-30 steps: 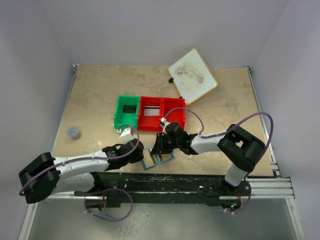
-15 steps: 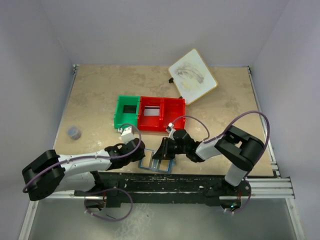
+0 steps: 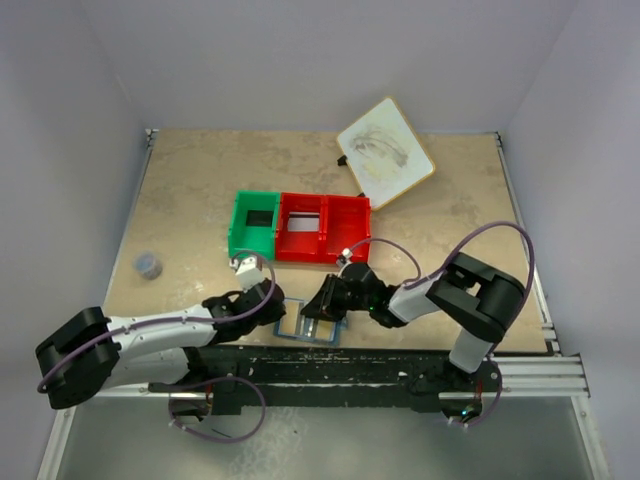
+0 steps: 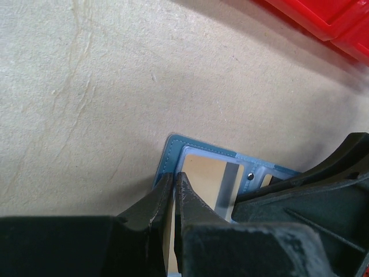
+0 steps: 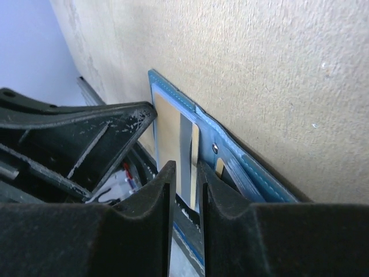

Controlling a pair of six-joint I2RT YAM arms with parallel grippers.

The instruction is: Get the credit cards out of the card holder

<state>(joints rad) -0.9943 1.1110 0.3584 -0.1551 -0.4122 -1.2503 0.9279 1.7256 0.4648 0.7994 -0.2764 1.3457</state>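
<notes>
1. Card holder [image 3: 308, 328] lies open on the surface [image 3: 200, 180], close to its near edge between the two arms, with the pale blue inside facing up.
2. Tan card [image 4: 203, 173] sits tucked in the holder's left panel. Another tan card sits in the right panel.
3. Left hand [image 3: 279, 313] has its fingers pressed together, tips at the holder's left border. I cannot tell whether the border is caught between them.
4. Right hand [image 3: 316, 308] comes in from the right, its fingers [image 5: 164, 184] a narrow slit apart over the panels. I cannot tell whether it pinches a card.
5. Green bin [image 3: 253, 225] and red bins [image 3: 322, 228] stand side by side farther back.
6. White board [image 3: 385, 150] lies askew at the far edge.
</notes>
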